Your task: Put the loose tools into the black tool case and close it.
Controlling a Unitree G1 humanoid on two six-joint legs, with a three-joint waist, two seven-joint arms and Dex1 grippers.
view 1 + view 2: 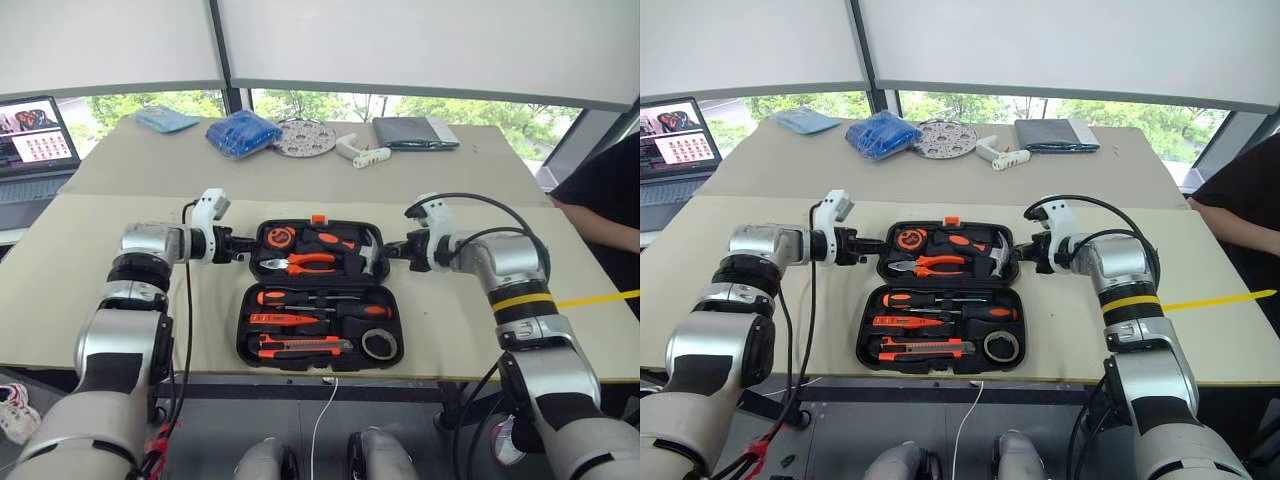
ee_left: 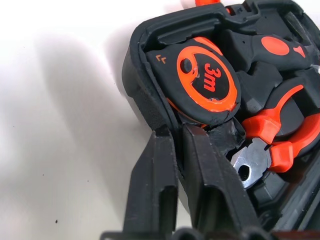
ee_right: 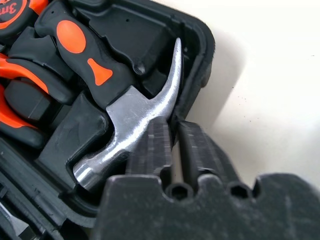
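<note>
The black tool case [image 1: 244, 330] lies open on the table, both halves flat. Its near half holds the loose tools: screwdrivers [image 1: 300, 297], a utility knife [image 1: 300, 347] and a small black tape roll [image 1: 378, 343]. The far half carries a tape measure [image 2: 207, 80], pliers [image 1: 300, 263] and a hammer [image 3: 130, 112]. My left gripper [image 1: 243, 246] is shut on the far half's left rim [image 2: 145, 95]; the wall sits between its fingers [image 2: 155, 170]. On the opposite side my right gripper [image 1: 392, 249] is shut on the right rim [image 3: 202, 55], beside the hammer's claw.
A laptop [image 1: 35, 135] stands at the far left. Along the back lie a blue bag [image 1: 242, 132], a round perforated disc [image 1: 305, 138], a white tool [image 1: 360, 153] and a dark grey pouch [image 1: 412, 132]. A person [image 1: 605, 190] sits at the right edge.
</note>
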